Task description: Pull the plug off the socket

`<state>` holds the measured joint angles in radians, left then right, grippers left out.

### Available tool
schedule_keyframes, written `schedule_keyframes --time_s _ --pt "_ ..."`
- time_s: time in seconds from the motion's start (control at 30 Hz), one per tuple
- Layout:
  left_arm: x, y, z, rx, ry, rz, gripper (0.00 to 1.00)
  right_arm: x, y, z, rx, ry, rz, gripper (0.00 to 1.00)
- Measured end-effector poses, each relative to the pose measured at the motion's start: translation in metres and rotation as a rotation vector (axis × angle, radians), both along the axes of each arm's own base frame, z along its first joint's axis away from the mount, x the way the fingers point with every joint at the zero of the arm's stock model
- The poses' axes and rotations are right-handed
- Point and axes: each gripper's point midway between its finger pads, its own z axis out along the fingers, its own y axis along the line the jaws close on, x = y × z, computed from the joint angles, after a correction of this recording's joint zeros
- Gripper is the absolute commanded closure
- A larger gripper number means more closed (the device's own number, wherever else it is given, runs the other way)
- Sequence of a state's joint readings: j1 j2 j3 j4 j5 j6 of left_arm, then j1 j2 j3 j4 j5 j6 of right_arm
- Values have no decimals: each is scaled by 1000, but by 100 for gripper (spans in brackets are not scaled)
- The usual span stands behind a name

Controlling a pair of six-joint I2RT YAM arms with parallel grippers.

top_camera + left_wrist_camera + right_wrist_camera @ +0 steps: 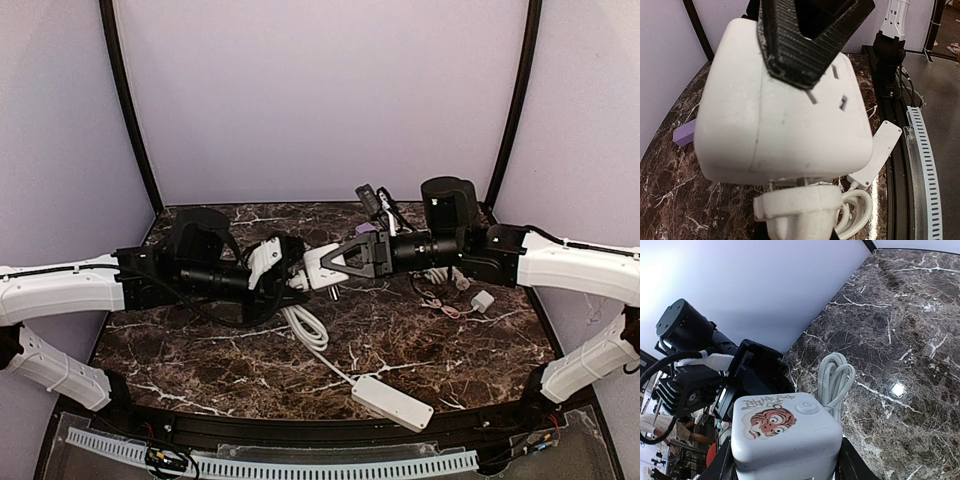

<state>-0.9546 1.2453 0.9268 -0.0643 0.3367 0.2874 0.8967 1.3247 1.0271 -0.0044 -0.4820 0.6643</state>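
The socket (318, 265), a white cube with a tiger sticker on one face (785, 432), hangs above the table between both arms. My right gripper (335, 262) is shut on it, with a black finger (724, 465) pressed to each side. In the left wrist view the socket (785, 115) fills the frame and the plug (800, 210) sits just under it. A thin gap between them shows the metal pins (805, 181). My left gripper (283, 280) is shut on the plug (297, 283). Its fingers are hidden in its own view.
The plug's thick white cord (305, 325) hangs in a coil and runs to the long power strip (392, 402) near the front edge. A purple block (684, 134), a small white adapter (483, 300) and loose cables (435, 295) lie at the back right.
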Motion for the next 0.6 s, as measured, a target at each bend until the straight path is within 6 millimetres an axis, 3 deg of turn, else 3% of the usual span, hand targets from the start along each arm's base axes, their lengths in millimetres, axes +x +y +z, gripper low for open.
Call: schedule_keyframes --time_s 0.33,0.6 --pt "12 4 -6 13 24 54 99 15 2 -5 -22 91 -149 100" --pt "13 4 -6 12 28 59 99 15 4 -2 -8 67 -135 100"
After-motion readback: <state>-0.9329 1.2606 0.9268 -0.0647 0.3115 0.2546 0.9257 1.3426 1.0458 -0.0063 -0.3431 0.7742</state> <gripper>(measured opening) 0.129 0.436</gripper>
